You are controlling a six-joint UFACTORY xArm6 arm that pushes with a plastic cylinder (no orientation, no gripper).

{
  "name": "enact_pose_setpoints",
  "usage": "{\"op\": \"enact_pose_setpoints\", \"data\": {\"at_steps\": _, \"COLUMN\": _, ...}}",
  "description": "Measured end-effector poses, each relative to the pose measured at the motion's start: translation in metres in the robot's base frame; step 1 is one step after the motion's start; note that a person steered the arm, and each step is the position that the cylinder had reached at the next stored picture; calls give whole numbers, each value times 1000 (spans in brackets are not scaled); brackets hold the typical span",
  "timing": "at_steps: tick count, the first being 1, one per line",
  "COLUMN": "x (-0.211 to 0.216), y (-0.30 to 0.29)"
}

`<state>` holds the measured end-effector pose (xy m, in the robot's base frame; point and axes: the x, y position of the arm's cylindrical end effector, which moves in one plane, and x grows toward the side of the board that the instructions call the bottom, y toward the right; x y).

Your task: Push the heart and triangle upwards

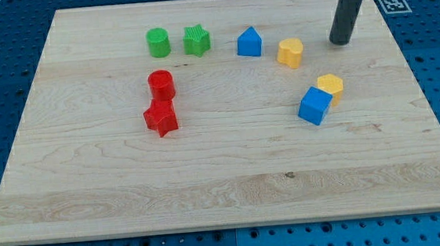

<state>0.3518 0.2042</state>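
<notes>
Pictured near the board's [412,171] top right: my tip [341,42], bare rod, nothing grasped, standing just right of yellow heart [291,53]; blue triangle [250,43] beside it leftward; seemingly not yet positioned below either for upward shoving.

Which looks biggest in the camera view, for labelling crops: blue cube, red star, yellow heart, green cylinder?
Largest to smallest:
1. blue cube
2. red star, close behind; both sit nearer the view's bottom, which may inflate them
3. yellow heart and green cylinder, too alike to rank
</notes>
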Motion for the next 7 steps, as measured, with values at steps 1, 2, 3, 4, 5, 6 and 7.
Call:
{"op": "enact_pose_setpoints", "data": {"at_steps": 1, "x": 37, "y": 0}}
{"op": "enact_pose_setpoints", "data": {"at_steps": 2, "x": 59, "y": -18}}
{"op": "enact_pose_setpoints", "data": {"at_steps": 3, "x": 59, "y": -62}}
{"op": "enact_pose_setpoints", "data": {"at_steps": 4, "x": 55, "y": -86}}
{"op": "enact_pose_setpoints", "data": {"at_steps": 5, "x": 50, "y": -86}}
{"op": "enact_pose_setpoints", "data": {"at_steps": 6, "x": 33, "y": -86}}
{"op": "enact_pose_setpoints", "data": {"at_steps": 7, "x": 33, "y": -86}}
